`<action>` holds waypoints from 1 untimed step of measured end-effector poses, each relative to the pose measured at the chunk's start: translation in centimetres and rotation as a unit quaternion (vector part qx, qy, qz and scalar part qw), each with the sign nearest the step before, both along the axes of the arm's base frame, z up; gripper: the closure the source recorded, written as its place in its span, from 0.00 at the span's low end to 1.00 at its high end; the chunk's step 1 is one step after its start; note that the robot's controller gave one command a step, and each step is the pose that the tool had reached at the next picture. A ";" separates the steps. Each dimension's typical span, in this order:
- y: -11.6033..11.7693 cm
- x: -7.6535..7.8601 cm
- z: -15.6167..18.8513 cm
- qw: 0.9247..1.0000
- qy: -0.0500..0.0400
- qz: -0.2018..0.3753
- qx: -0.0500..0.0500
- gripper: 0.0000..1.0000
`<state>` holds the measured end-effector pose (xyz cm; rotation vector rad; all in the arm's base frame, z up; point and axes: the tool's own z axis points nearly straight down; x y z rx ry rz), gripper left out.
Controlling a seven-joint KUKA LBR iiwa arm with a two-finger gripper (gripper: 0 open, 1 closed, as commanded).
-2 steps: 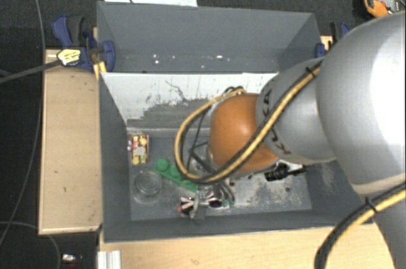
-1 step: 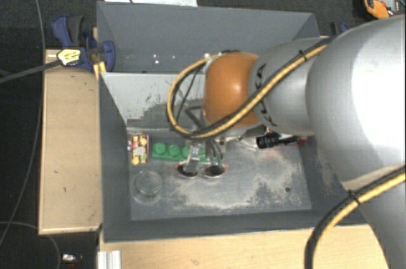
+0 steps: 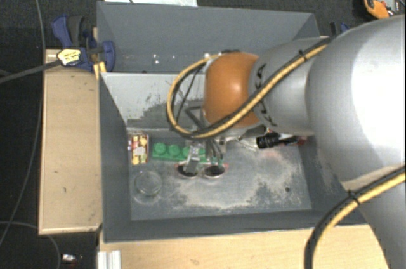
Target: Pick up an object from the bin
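Gripper is sitting low over the bin floor, slightly toward 9 o'clock of floor centre. The orange wrist cover and its looped cables are hanging directly above and hiding most of it. Whether the claw is spread or pressed together I cannot tell, because the wrist is masking it. Nothing is showing plainly pinched.

Green studded block is lying flat at the gripper's 9 o'clock, just beside it, with its near end running in under the tool. Going by that, it is looking like the likeliest pick — a judgement, not confirmed.

Small yellow-and-red box is lying further out at 9 o'clock, at the block's far end by the foot of the left wall; touching or just apart, I cannot say. Clear round dish is resting at 8 o'clock, apart from both. Black pen-like piece is lying at 2 o'clock, close under the arm.

Things are lying loose and flat, spread out rather than heaped — probably why the tool is pointing straight down, with room to close on one piece without nudging its neighbours.
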<state>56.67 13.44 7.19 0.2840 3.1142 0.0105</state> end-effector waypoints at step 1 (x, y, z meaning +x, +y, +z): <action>0.0 -0.1 0.8 1.000 0.002 0.000 0.000 1.00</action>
